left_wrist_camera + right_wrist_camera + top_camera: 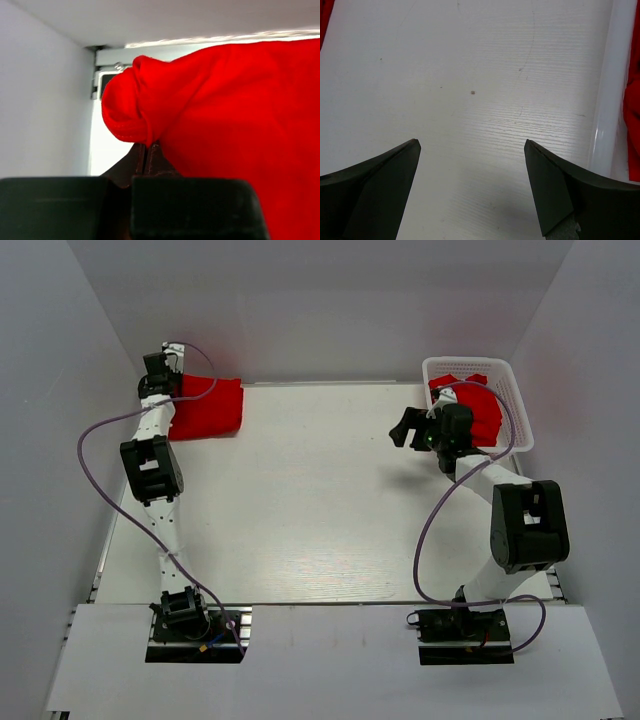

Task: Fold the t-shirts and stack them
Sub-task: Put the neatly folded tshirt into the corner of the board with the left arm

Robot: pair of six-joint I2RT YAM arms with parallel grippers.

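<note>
A folded red t-shirt (pixel 210 408) lies at the table's far left corner. My left gripper (pixel 172 388) is at its left edge. In the left wrist view the jaws (pixel 146 150) are closed together and pinch a hem of the red t-shirt (pixel 235 125), which bulges above them. A second, crumpled red t-shirt (pixel 482 412) lies in the white lattice basket (pixel 512 390) at the far right. My right gripper (pixel 405 427) hovers just left of the basket, open and empty (pixel 472 145), over bare table.
White walls close in the table on the left, back and right. The basket rim (pixel 605 115) runs along the right side of the right wrist view, with red cloth (pixel 634 110) behind it. Purple cables loop beside both arms.
</note>
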